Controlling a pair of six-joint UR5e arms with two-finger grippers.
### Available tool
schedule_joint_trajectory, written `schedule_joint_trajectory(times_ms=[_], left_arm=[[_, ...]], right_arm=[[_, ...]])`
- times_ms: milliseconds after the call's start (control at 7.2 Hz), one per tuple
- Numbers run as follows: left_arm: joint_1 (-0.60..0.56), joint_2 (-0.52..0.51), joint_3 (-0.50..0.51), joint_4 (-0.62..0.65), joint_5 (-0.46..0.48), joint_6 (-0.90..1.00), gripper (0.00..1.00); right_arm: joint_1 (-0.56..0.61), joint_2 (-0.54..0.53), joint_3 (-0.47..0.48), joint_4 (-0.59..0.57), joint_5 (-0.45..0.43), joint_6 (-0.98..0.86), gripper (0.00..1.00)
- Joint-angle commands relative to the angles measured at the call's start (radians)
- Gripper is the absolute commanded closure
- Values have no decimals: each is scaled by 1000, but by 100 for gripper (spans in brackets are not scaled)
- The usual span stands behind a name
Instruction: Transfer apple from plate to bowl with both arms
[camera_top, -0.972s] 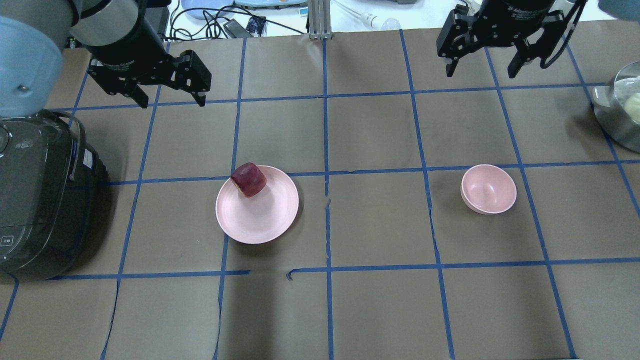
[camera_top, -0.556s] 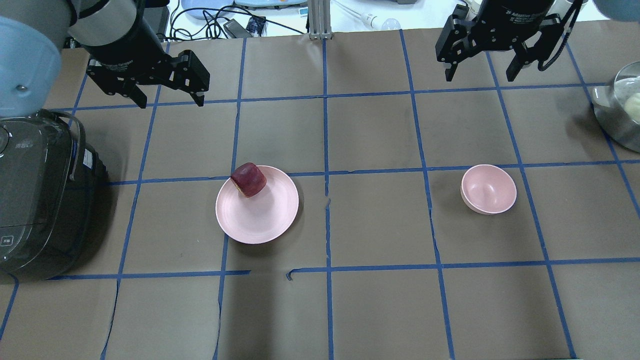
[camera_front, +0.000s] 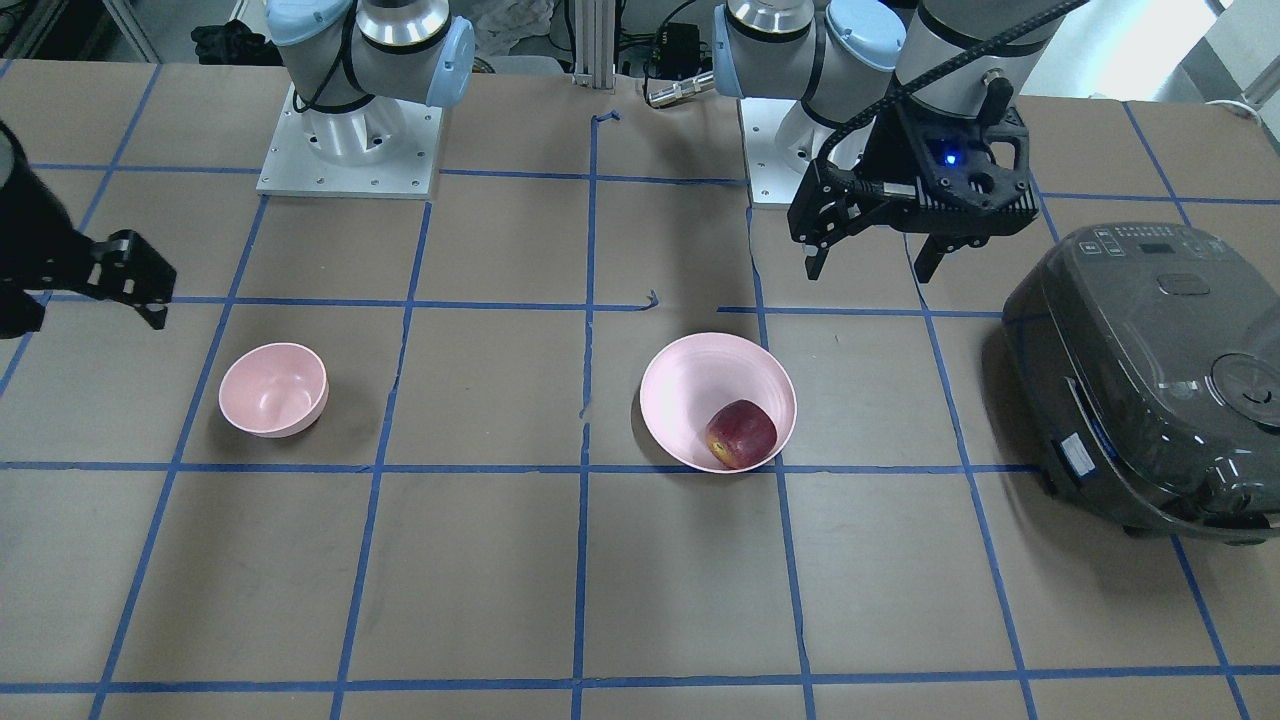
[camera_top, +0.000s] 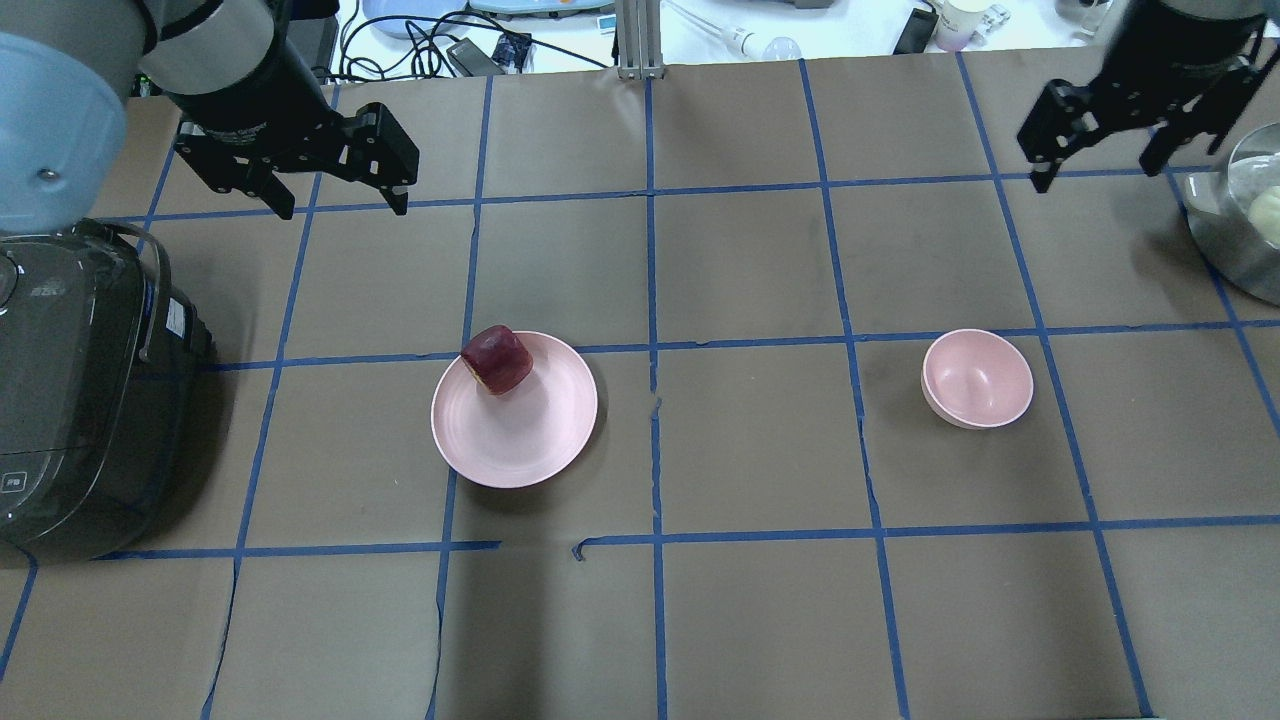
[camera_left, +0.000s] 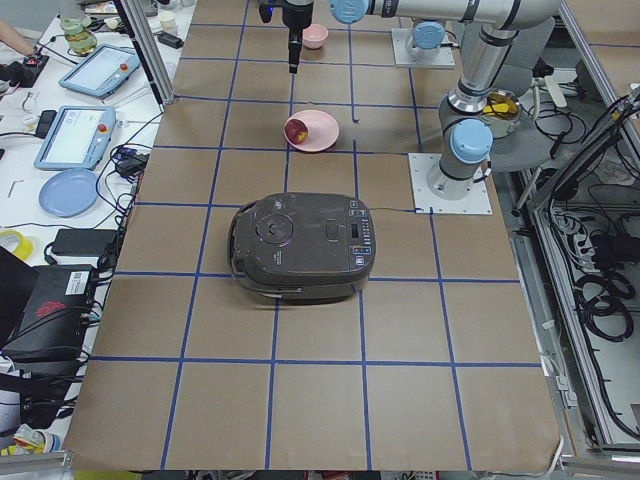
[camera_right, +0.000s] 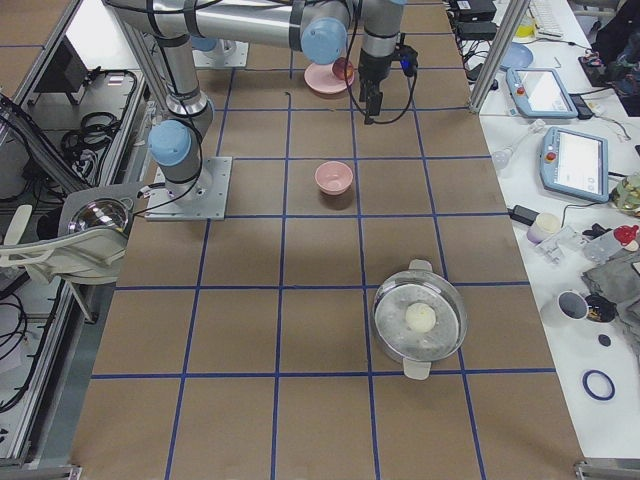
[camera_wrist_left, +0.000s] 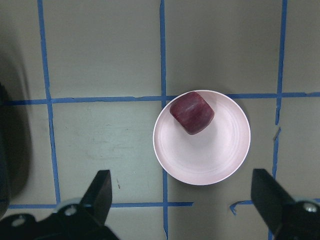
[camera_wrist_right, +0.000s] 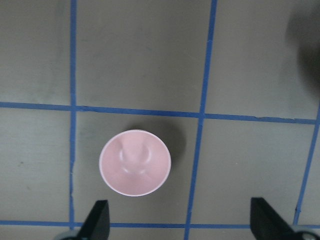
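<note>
Left jaws: left gripper (camera_top: 342, 200) is spread wide and holds nothing; its wrist camera looks down at the plate (camera_top: 520, 440) between the two fingers.
Left gripper position: raised well clear of the plate, offset toward the plate's left side.
Right jaws: right gripper (camera_top: 1095, 175) is also wide apart and empty.
Right gripper position: high up, far off to the plate's right, past the bowl (camera_top: 1000, 400).
Apple: the apple (camera_top: 497, 359) sits on the plate, close to the rim on the plate's far-left part, away from the robot. Nothing touches it.
Bowl: empty, upright, well apart from the plate on its right.
Bystanders: rice cooker (camera_top: 80, 400) off the plate's left; metal pot (camera_top: 1235, 230) far right of the plate.
Step, as judged: approach before the pick; no part of the transfer is done.
Next move, as judged: the left arm should centre over the apple, drop with fingers straddling it, and close. One finger lands near the rim, so it needs clearance there. The right arm would grip the bowl.
</note>
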Motion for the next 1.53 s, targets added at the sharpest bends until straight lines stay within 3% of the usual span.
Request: schedule_joint_trajectory(times_ms=[0, 139, 278, 556, 694, 833, 972, 1111, 1250, 1389], left_arm=[[2, -1, 0, 1, -2, 1, 0], [1, -2, 0, -1, -3, 1, 0], [1, -2, 0, -1, -2, 1, 0], [1, -4, 0, 1, -5, 1, 0], [1, -5, 0, 1, -5, 1, 0], [-1, -5, -2, -1, -5, -2, 0], [-10, -14, -23, -1, -8, -11, 0], [-5, -34, -75, 30, -8, -33, 0], [-8, -72, -124, 77, -11, -153, 0], [-21, -102, -168, 147, -23, -265, 0]], right_arm=[[-85, -7, 70, -52, -1, -74, 0], [-85, 10, 115, -76, 18, -73, 0], [-85, 51, 228, -207, 65, -45, 0], [-85, 108, 499, -594, 62, -7, 0], [-85, 111, 565, -678, 62, -8, 0], [-85, 114, 572, -681, 61, -13, 6], [-85, 112, 572, -676, 61, -18, 44], [-85, 114, 569, -675, 64, -18, 91], [-85, 112, 572, -673, 64, -16, 100], [-85, 112, 569, -675, 64, -16, 100]])
